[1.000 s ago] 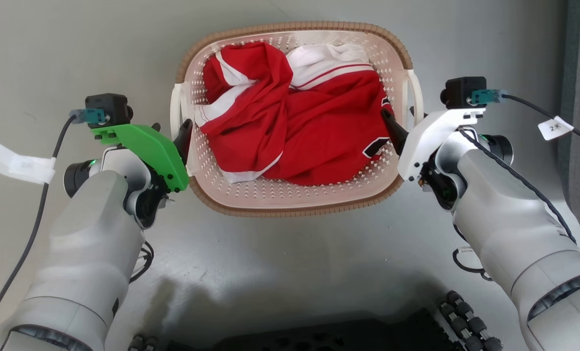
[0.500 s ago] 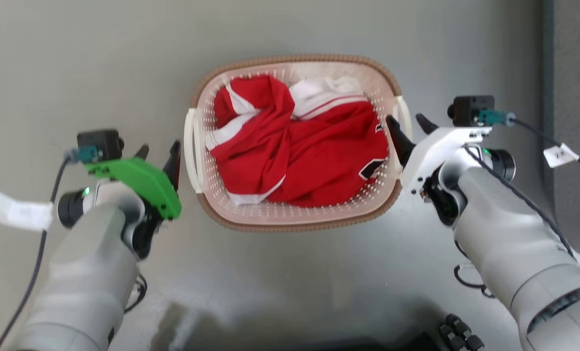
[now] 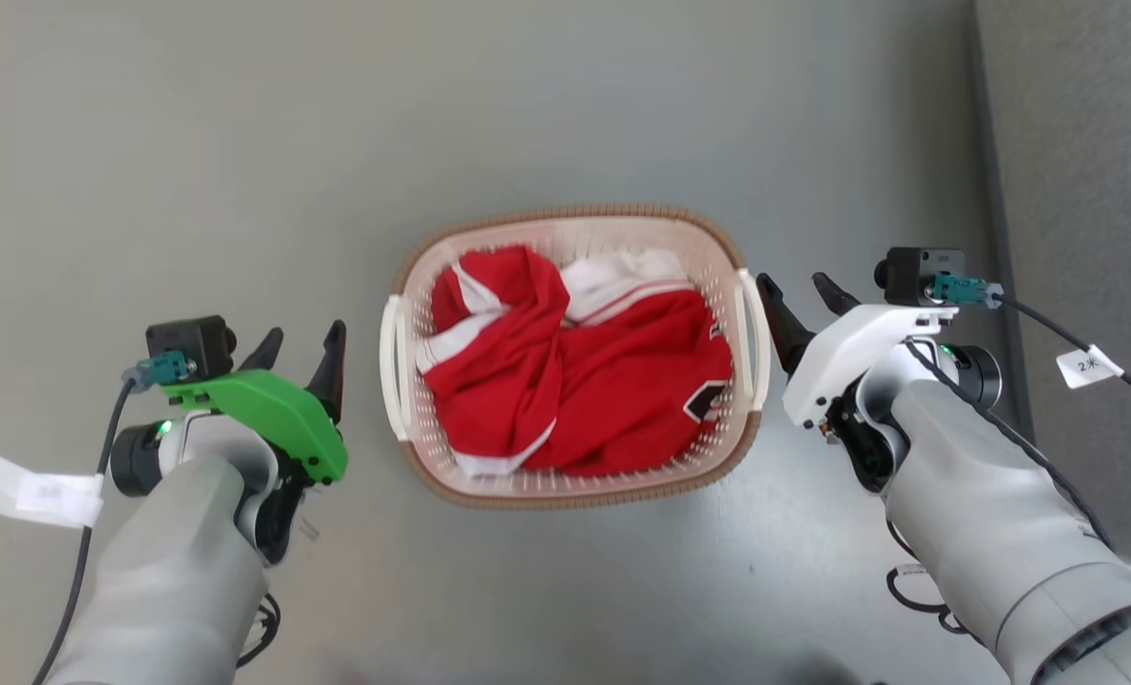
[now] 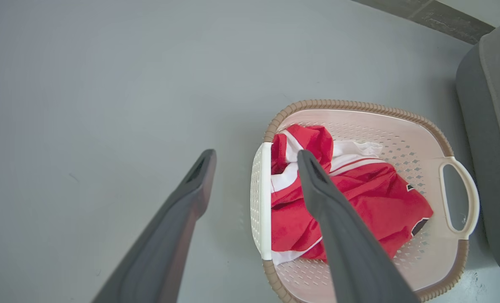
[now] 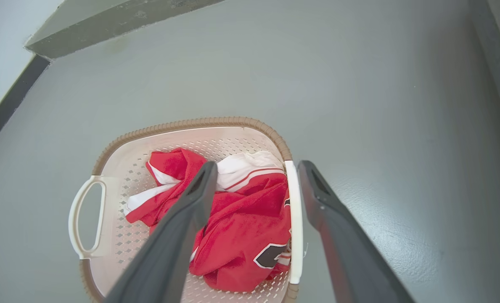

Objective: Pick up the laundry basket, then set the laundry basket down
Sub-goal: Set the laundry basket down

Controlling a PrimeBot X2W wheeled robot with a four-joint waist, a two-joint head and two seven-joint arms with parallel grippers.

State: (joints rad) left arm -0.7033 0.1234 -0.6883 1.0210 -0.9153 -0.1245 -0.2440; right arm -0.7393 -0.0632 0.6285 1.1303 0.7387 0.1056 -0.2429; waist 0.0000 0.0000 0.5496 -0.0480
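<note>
The laundry basket [image 3: 575, 211] rests on the grey floor, cream-white and perforated with a brown rim, holding a crumpled red and white garment [image 3: 603, 390]. My left gripper [image 3: 305, 333] is open, a short gap left of the basket's left handle [image 3: 392, 366]. On the other side my right gripper [image 3: 790, 281] is open too, just right of the right handle [image 3: 749, 333]. Neither touches the basket. The left wrist view shows the left gripper [image 4: 256, 153] spread beside the basket [image 4: 359, 105]. The right gripper [image 5: 257, 164] hangs likewise beside the basket [image 5: 182, 125].
A grey upholstered piece of furniture [image 3: 1079, 190] stands along the right, close to my right arm; it appears again [image 4: 493, 126] beyond the basket. A dark baseboard [image 5: 6, 105] runs along the far wall. Bare grey floor surrounds the basket.
Both grippers have come off the basket's handles and drawn outward and away. The head camera has pulled back, so the basket looks smaller and lower in the picture.
</note>
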